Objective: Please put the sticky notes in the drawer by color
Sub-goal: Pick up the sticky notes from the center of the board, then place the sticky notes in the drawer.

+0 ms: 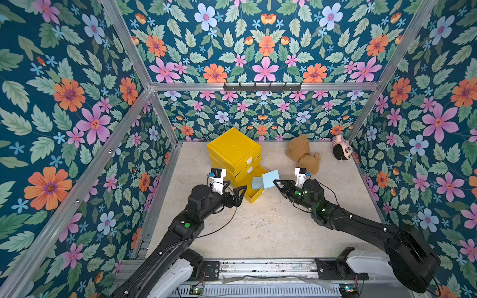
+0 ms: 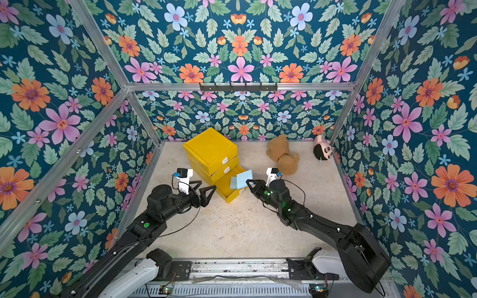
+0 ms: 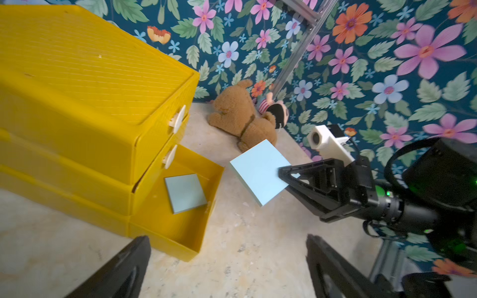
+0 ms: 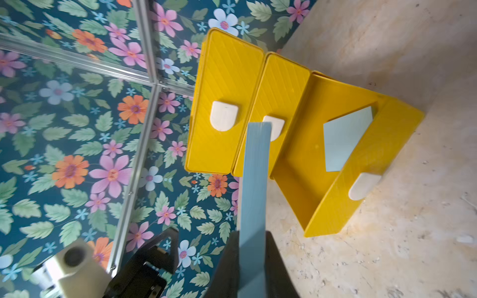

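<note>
the yellow three-drawer cabinet (image 1: 233, 151) stands ahead of both claws, its bottom drawer (image 3: 165, 242) pulled out toward them so notes can drop in from above. the left claw (image 2: 208, 184) hangs beside that drawer, jaws spread wide and empty. the right claw (image 3: 280, 171) pinches one edge of a light blue sticky note pad (image 3: 258, 171), which juts past its tips, tilted, free edge toward the drawer; being square, it has no long axis. another blue note (image 3: 185, 193) lies flat inside, likely why this drawer.
</note>
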Tool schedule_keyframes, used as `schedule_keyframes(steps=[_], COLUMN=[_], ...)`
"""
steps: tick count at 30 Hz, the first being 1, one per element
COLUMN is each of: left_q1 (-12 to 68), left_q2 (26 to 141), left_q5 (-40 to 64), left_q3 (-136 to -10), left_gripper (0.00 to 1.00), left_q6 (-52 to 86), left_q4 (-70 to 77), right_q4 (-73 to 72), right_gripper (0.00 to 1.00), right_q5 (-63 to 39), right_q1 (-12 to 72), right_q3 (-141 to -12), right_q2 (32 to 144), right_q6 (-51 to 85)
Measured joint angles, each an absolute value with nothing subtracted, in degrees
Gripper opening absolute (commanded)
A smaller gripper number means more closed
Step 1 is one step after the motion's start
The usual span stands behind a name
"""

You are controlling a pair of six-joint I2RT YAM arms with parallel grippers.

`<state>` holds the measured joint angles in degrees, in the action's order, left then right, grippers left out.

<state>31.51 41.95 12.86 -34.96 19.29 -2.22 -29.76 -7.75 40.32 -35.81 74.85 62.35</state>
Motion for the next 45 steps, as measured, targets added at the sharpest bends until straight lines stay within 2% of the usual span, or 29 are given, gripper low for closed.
schedule_keyframes(steps=[5, 13, 31, 33, 37, 39, 45], left_q1=[31.5, 31.7, 31.7, 31.7, 31.7, 31.7, 31.7], left_q2=[40.9, 41.3, 41.0, 41.0, 41.0, 41.0, 41.0], left_q5=[8.6, 7.6, 7.6, 7.6, 7.6, 7.6, 7.4], left_q3=[-34.0, -31.3, -30.4, -30.4, -30.4, -30.4, -30.5], left_gripper=[1.0, 1.0, 1.0, 1.0, 1.0, 1.0, 1.0], left_q6=[14.4, 11.9, 10.4, 10.4, 10.4, 10.4, 10.4], left_q4=[-6.5, -7.5, -6.8, -6.8, -6.9, -6.9, -6.9], right_q4=[-26.2, -23.8, -23.6, -23.6, -23.6, -23.6, -22.5], right_gripper=[0.0, 0.0, 0.0, 0.05, 0.28, 0.34, 0.4], right_q5=[-9.2, -13.2, -17.6, -18.0, -18.4, -18.3, -17.4], right_q1=[40.1, 38.9, 38.5, 38.5, 38.5, 38.5, 38.5], right_q3=[-44.6, -55.7, -68.0, -68.7, -69.4, -69.3, -66.3], right_q2=[84.4, 99.2, 115.0, 116.0, 117.1, 116.8, 112.1], right_q6=[61.4, 60.2, 60.6, 60.7, 61.0, 60.9, 60.1])
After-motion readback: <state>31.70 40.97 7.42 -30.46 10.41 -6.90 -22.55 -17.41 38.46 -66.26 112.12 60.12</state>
